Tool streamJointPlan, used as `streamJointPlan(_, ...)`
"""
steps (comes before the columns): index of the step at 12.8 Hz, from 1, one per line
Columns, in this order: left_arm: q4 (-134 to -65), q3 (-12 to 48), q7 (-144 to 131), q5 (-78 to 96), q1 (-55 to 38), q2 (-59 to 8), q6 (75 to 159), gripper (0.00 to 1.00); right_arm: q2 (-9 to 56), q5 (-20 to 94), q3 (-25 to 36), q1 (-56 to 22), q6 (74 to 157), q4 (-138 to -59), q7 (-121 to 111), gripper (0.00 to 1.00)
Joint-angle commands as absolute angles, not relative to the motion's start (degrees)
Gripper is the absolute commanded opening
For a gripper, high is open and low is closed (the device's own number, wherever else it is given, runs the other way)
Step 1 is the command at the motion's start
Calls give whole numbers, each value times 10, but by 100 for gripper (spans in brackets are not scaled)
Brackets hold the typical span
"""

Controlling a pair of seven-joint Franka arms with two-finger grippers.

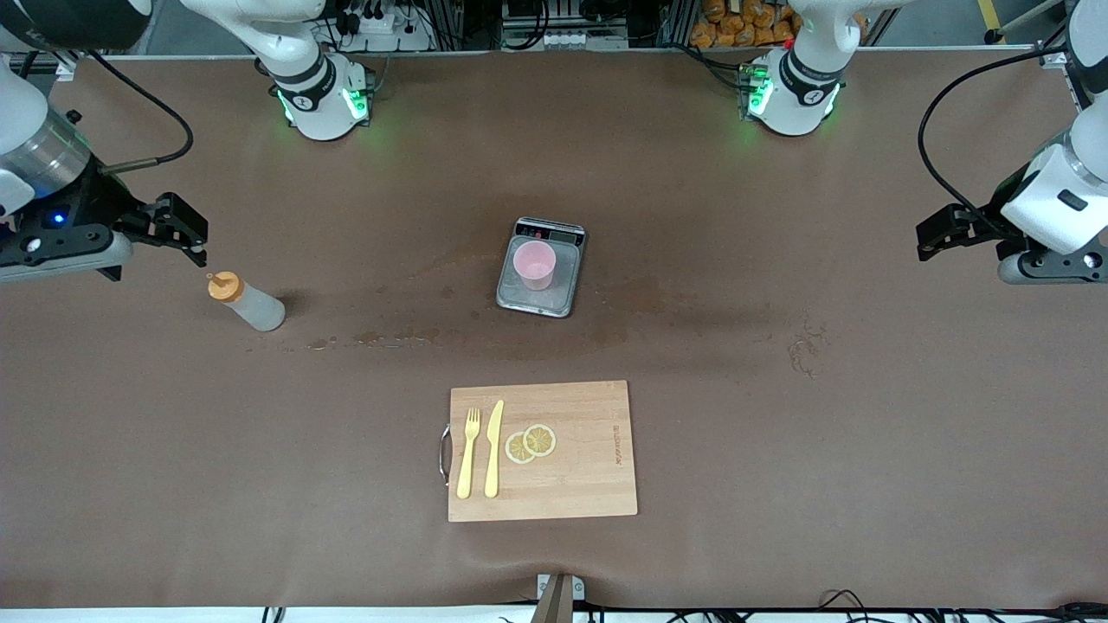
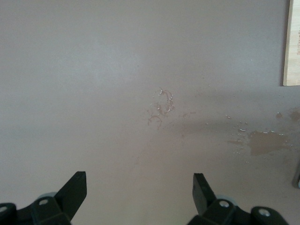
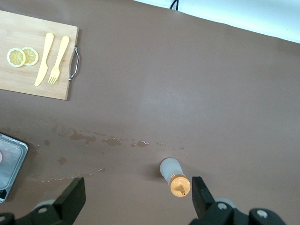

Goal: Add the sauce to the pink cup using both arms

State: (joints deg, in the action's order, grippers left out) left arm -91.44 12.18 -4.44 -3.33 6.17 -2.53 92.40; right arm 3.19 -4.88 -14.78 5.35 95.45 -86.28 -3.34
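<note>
On the brown desk (image 1: 779, 450) I see the sauce (image 1: 247, 302) standing upright. My right gripper (image 1: 184, 232) hovers beside it, fingers spread wide and empty. My left gripper (image 1: 939, 234) waits at the left arm's end, equally open.

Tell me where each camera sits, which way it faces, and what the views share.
Front view: high across the table, facing both arm bases; shows right gripper, left gripper, pink cup.
Left wrist view: looks down past its open fingers at bare table.
Right wrist view: looks down past its open fingers at the sauce bottle.
Shared: cutting board, in all three.
</note>
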Motion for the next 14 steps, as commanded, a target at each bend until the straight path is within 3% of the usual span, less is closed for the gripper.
streamJointPlan(1, -920, 123, -33, -24, 65, -12, 918, 100, 40, -59, -153, 61, 947, -850, -47, 100)
streamJointPlan(12, -885, 126, -34, -25, 64, -20, 914, 100, 40, -53, -145, 59, 948, -849, -46, 100)
streamJointPlan(14, -886, 125, -33, -24, 65, -21, 914, 100, 43, -42, -24, -28, 949, -846, -49, 100)
